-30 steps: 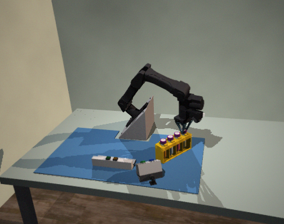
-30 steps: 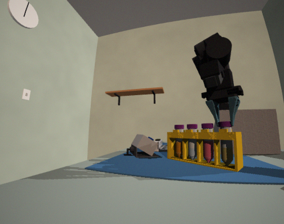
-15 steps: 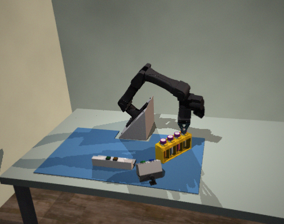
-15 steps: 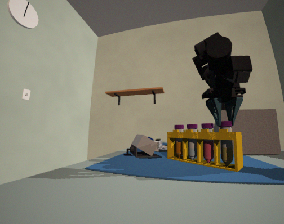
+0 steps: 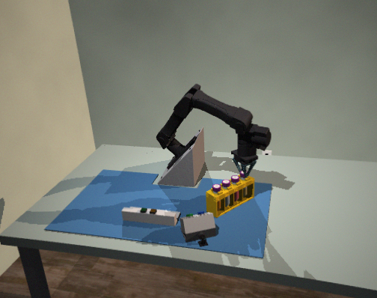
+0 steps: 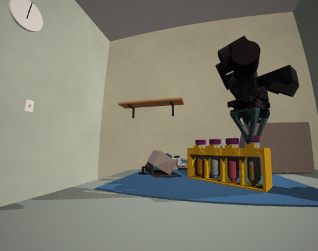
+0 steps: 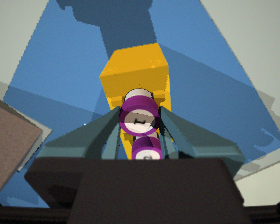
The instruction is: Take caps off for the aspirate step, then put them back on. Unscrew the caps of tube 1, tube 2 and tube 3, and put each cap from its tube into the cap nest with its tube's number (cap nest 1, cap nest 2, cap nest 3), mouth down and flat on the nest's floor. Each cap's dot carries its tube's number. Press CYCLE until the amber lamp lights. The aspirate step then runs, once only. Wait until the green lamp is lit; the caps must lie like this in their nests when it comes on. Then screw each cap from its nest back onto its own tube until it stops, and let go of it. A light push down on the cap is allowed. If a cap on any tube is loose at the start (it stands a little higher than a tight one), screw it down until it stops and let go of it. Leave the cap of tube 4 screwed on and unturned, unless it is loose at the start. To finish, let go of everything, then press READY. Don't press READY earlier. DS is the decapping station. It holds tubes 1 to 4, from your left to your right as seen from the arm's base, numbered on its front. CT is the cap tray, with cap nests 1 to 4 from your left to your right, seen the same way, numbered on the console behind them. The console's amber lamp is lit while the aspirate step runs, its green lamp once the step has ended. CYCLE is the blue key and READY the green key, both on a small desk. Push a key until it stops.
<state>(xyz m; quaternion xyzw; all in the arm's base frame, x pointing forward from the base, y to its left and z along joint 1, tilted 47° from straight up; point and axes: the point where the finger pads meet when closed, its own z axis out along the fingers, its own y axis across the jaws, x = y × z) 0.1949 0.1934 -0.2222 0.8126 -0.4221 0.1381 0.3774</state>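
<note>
The gripper (image 7: pixel 139 131) squeezes the round purple cap of tube 1 (image 7: pixel 137 117), with a smooth teal finger on each side of it. The cap sits on its tube at the end of the blocky yellow decapping station (image 6: pixel 265 164), at 5 o'clock from the clock on the wall. Beyond lie the flat blue mat (image 5: pixel 102 195), the gray key desk (image 5: pixel 198 226) at 7 o'clock from the station, the pale table (image 5: pixel 327 195), a wooden shelf (image 6: pixel 151 103) and plain walls.

Top looks down, exterior low, wrist seemingly along the rack (image 5: pixel 230 195).
</note>
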